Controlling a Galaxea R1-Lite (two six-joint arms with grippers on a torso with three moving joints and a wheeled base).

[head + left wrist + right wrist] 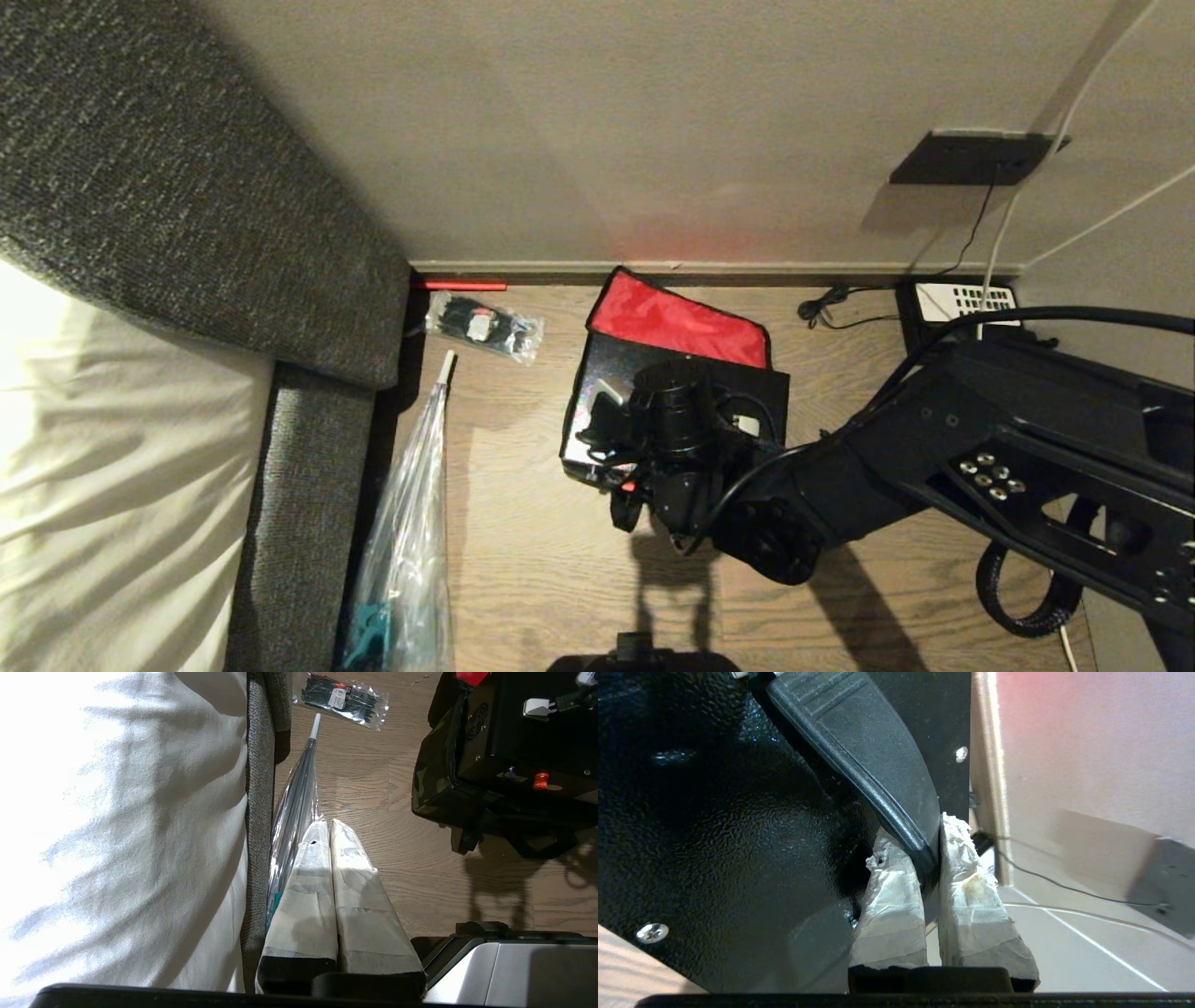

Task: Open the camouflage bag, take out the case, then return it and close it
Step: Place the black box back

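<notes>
Wood-plank floor (523, 523) beside a grey bed frame (308, 485) and beige wall; a folded clear umbrella (411, 532) and packet of black ties (484, 327) lie left of the camouflage bag (437, 779), whose red-lined lid (677, 322) leans toward the far wall; the case (597, 392) sits at the bag, long axis running left-right; only the right wrist view shows the right gripper (930, 858) clamped on the case's handle (868, 751); the left gripper (329, 835) hangs parked near the umbrella, jaws together.
</notes>
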